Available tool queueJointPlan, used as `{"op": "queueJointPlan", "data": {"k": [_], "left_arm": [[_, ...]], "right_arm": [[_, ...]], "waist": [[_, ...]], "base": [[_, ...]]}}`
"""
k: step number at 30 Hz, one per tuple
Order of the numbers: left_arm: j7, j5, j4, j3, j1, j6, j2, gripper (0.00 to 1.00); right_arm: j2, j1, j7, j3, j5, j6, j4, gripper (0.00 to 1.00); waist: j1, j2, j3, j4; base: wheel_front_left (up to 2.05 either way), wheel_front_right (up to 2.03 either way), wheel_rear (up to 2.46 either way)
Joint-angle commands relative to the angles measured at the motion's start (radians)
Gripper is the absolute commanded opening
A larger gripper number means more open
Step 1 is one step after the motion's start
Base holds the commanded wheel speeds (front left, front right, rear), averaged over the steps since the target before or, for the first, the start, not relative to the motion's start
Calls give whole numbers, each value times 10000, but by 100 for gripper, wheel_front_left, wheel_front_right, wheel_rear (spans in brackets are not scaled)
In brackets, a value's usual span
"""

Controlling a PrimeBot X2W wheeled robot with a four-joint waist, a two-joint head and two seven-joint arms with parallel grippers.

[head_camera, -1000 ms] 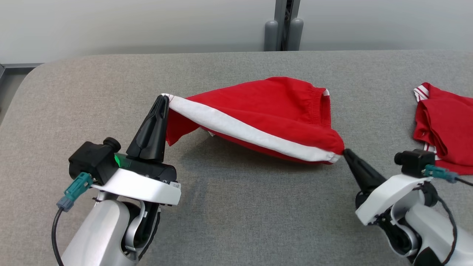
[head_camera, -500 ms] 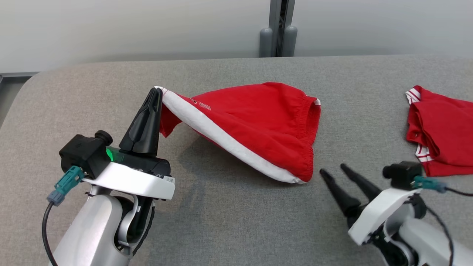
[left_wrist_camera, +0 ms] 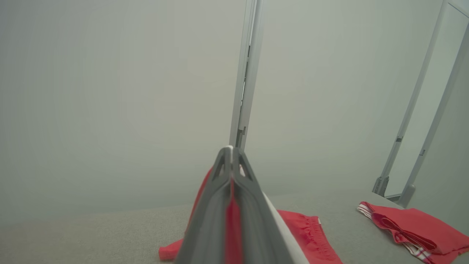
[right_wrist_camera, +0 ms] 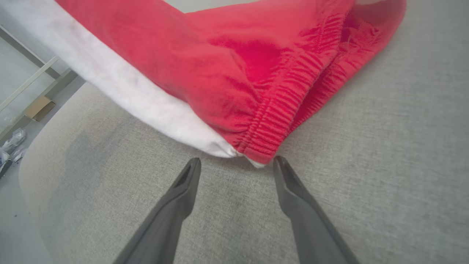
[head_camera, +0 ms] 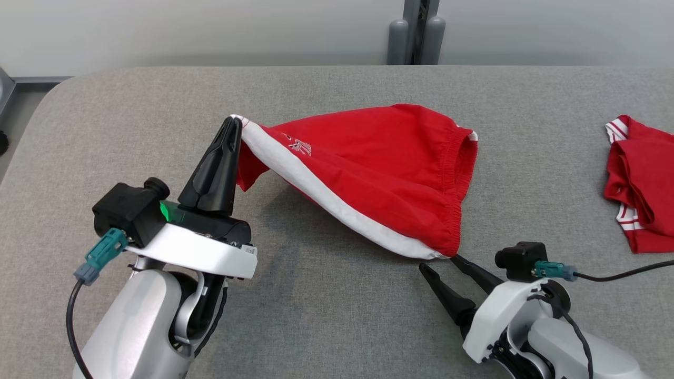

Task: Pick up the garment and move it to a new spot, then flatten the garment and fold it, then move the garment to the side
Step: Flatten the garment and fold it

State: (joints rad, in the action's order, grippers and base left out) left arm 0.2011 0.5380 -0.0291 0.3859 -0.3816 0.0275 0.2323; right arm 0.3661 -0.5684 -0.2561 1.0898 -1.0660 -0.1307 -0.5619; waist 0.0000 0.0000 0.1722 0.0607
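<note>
The garment (head_camera: 379, 168) is a pair of red shorts with a white side stripe and an elastic waistband, lying on the grey table (head_camera: 326, 316). My left gripper (head_camera: 231, 123) is shut on the garment's left corner and holds it lifted off the table; red cloth (left_wrist_camera: 231, 205) shows pinched between its fingers. My right gripper (head_camera: 438, 261) stands open just in front of the garment's near waistband corner (right_wrist_camera: 253, 154), its fingertips (right_wrist_camera: 192, 165) on either side of that corner and apart from the cloth.
A second red garment (head_camera: 640, 184) with white stripes lies crumpled at the table's right edge, also seen as a folded red heap (left_wrist_camera: 410, 227). A grey post (head_camera: 416, 31) stands behind the table against a pale wall. The table's left end is rounded.
My right gripper let go of the garment's near corner and opened, then drew back and shifted left toward that corner. The released end dropped onto the table. The left gripper kept its hold.
</note>
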Motion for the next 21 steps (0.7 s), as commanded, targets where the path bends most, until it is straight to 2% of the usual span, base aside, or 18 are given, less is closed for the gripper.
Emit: {"op": "queueJointPlan", "data": {"k": [1,2,3,4,6,14,20,21], "left_arm": [[-14,-68,14,3,-216,28,-17,0],[-15,-75,16,15,-232,38,-28,0],[-4,-84,7,33,-238,46,-38,0],[-4,-84,7,33,-238,46,-38,0],[11,-85,-35,62,-284,47,-57,0],[129,-4,-233,-19,-326,46,-8,0],[30,180,-166,-107,-588,-203,165,0],[-115,321,-29,-161,-795,-294,251,0]], "right_arm": [[-31,-191,-81,115,-148,-2,-119,86],[-39,-257,-95,160,-193,-2,-177,48],[-34,-322,-104,217,-244,-2,-232,37],[-34,-322,-104,217,-244,-2,-232,37],[-44,-419,-102,262,-310,-2,-242,0],[350,-512,-102,-544,131,-2,360,0],[1017,-374,-100,-2185,276,-2,1778,0],[1258,-378,-102,-2804,243,-2,2343,0]], "waist": [[0,0,58,44],[0,0,83,62],[0,0,106,78],[0,0,106,78],[0,0,148,93],[0,0,-10,-71],[0,0,-455,-346],[0,0,-621,-446]], "base": [[0,0,0],[0,0,0],[0,0,0],[0,0,0],[0,0,0],[0,0,0],[0,0,0],[0,0,0]]}}
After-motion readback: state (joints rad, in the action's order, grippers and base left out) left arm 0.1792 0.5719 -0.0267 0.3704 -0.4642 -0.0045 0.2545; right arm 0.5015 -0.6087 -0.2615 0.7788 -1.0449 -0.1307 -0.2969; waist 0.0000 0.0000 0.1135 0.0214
